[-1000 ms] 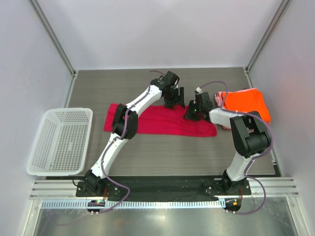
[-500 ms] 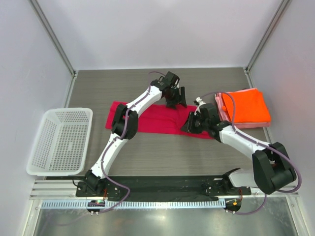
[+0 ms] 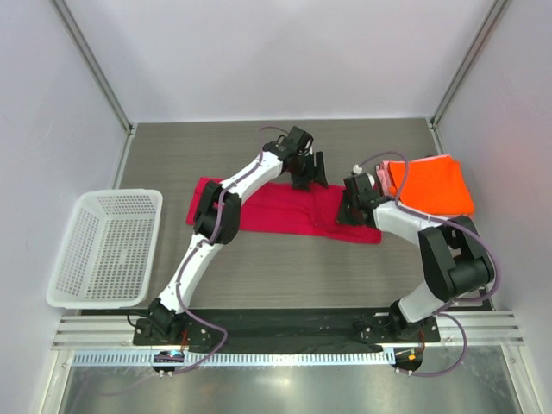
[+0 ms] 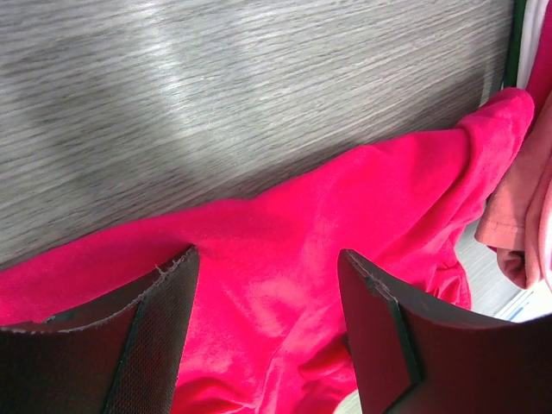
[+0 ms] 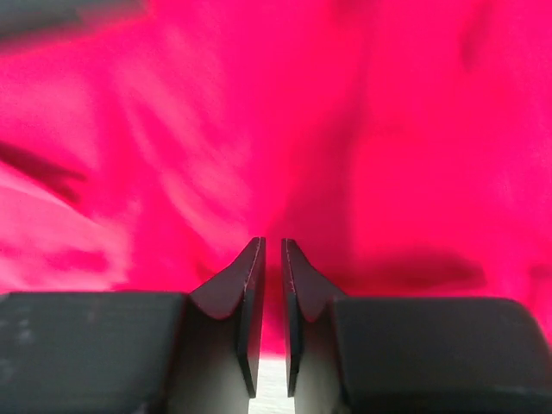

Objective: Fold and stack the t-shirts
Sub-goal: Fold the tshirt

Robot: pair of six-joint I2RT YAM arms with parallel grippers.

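Crimson-magenta t-shirt (image 3: 276, 211) lies as a long folded band across mid-table, its right end bunched. Left gripper (image 3: 308, 172) sits over the band's far edge, fingers (image 4: 147, 336) spread wide, cloth showing in the gap between them, nothing pinched. The tips are close above the fabric; contact not clear. Right gripper (image 3: 352, 205) is low over the bunched right end, fingers (image 5: 246, 285) all but pressed together with a thin slit left. Red cloth fills the view behind them; cannot tell whether any is caught. Orange t-shirt (image 3: 431, 185) is folded at the far right, resting on the pale pink t-shirt (image 3: 385, 177), whose edge peeks out on its left side, just beside the crimson end. Table (image 3: 285, 276) is grey wood-grain. White mesh basket (image 3: 108, 246) stands at the left edge, well apart. Plain white walls enclose the scene.
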